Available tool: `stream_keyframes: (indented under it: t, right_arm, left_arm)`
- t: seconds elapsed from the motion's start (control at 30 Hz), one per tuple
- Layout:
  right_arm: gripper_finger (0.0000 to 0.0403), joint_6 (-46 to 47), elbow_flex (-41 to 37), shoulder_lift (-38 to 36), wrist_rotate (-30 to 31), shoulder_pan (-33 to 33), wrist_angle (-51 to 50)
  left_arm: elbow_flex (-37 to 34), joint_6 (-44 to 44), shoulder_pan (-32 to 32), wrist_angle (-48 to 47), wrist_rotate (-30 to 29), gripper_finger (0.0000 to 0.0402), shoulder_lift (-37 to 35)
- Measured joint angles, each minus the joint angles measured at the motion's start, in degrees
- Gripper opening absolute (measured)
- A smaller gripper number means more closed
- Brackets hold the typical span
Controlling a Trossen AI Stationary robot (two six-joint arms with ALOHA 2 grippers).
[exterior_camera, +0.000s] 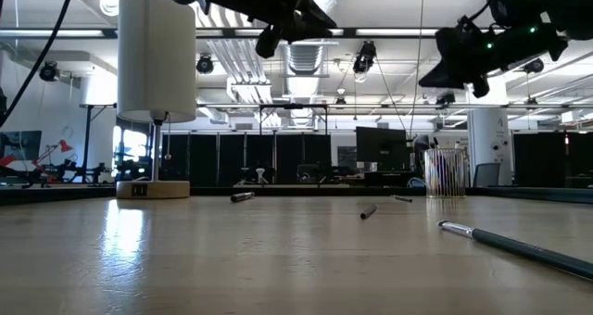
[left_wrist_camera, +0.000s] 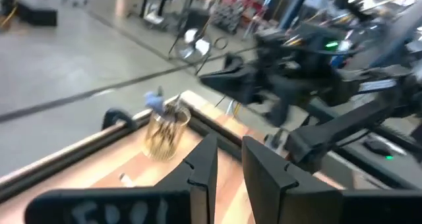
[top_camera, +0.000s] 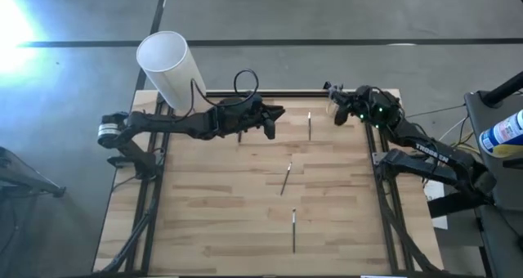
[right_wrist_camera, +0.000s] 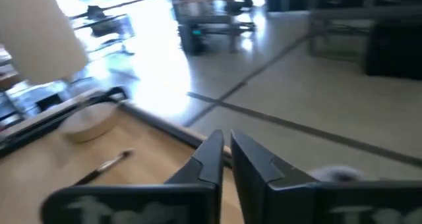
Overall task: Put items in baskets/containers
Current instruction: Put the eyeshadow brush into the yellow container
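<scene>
Right tool [top_camera: 337, 113] pressed together, empty, above small clear yellowish cup [left_wrist_camera: 166, 128]; left tool [top_camera: 274, 123] slightly spread. Next: fetch thin grey pencil-like stick [top_camera: 287, 179] off counter [top_camera: 212, 221].

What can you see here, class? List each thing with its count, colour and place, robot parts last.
sticks: four loose in the high view, dark with pale ends, on the table's middle part from far edge to near edge
cup: one, clear yellowish, sticks inside, far right corner
cylinder: one, tall, white, far left corner
table: one, pale wood
left claw: dark, raised over the far edge near the middle, fingers slightly apart, empty
right claw: dark, raised at the far right by the cup, shut, empty
</scene>
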Motion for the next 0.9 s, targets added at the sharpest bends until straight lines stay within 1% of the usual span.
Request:
stream_keyframes:
  t: [0.07, 0.3, 0.43, 0.57, 0.73, 0.9]
  right_arm:
    - [0.0011, -1.14, 0.0, -0.15, 0.03, 3.6, 0.34]
    - [0.0008, -2.4, -0.04, 1.6, 0.3, 15.39, 2.22]
    - [0.0008, -1.75, -0.04, 3.36, 2.69, 20.62, 2.41]
    - [0.0008, -1.25, -0.07, 5.4, 4.81, 24.3, 2.51]
    - [0.0008, 1.99, -0.09, 7.25, 4.91, 27.42, 2.5]
    - [0.0008, 5.11, -0.09, 7.57, 4.99, 29.52, 2.05]
  left_arm:
    - [0.0, -0.78, 0.09, -2.97, -0.83, 0.0064, 0.0]
    - [0.0, -2.22, 0.39, -14.38, -1.67, 0.0064, 0.0]
    - [0.0, -3.44, 0.8, -18.03, -1.79, 0.0064, 0.02]
    - [0.0, -6.32, 1.17, -20.55, -1.97, 0.0064, 0.01]
    - [-0.73, -8.51, 1.41, -21.98, -1.97, 0.0064, 0.02]
    - [-0.85, -13.01, 1.5, -25.87, -2.05, 0.0064, 0.04]
